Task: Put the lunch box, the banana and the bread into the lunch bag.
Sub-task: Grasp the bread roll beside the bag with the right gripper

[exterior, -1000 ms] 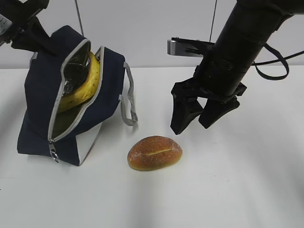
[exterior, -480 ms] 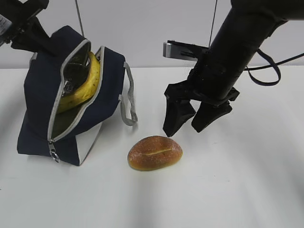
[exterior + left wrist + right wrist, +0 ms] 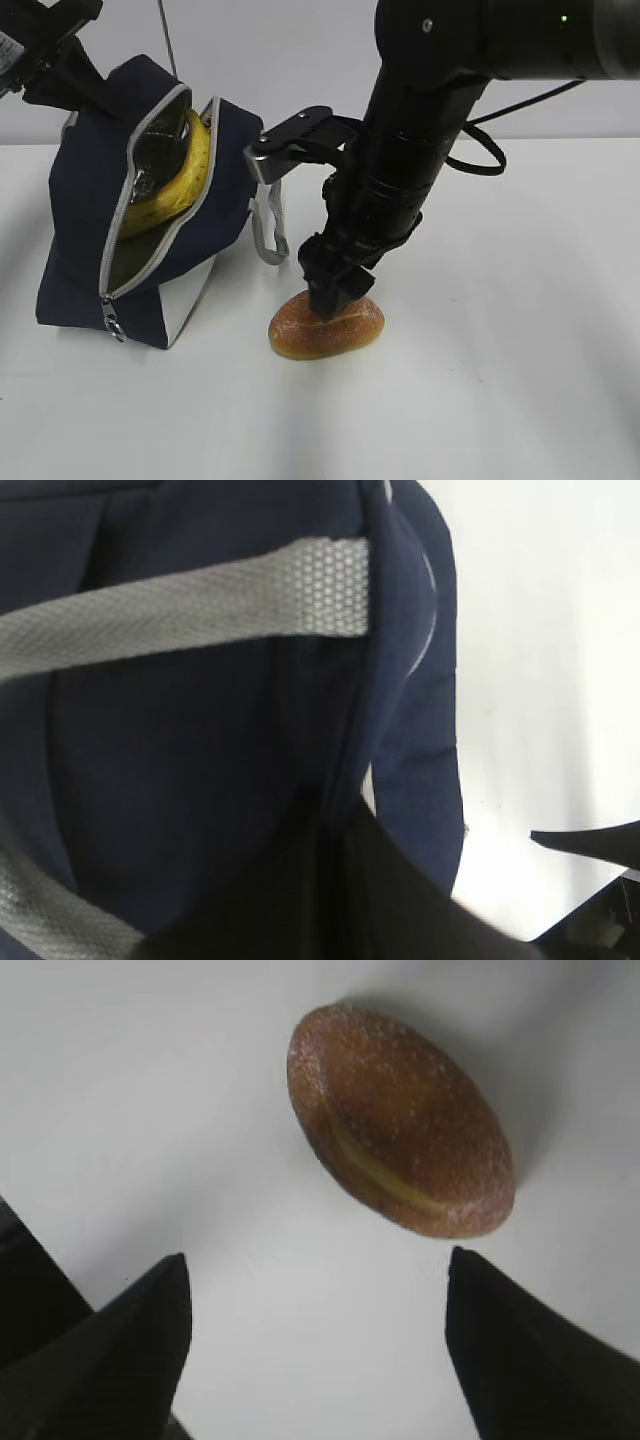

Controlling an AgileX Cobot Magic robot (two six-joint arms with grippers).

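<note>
A: From the front, the right gripper (image 3: 335,300) hides part of the bread (image 3: 325,325). Does its wrist camera help?

B: Yes. There the jaws stand wide apart over bare white table (image 3: 150,1110), with the glossy oval roll, slit lengthwise, lying beyond the fingertips (image 3: 165,1285), untouched.

A: And the lunch bag (image 3: 90,200)?

B: Soft navy fabric, unzipped; the banana (image 3: 185,175) curves inside. The left gripper (image 3: 50,60) is clamped on its top, grey webbing handle (image 3: 200,605) alongside.
</note>
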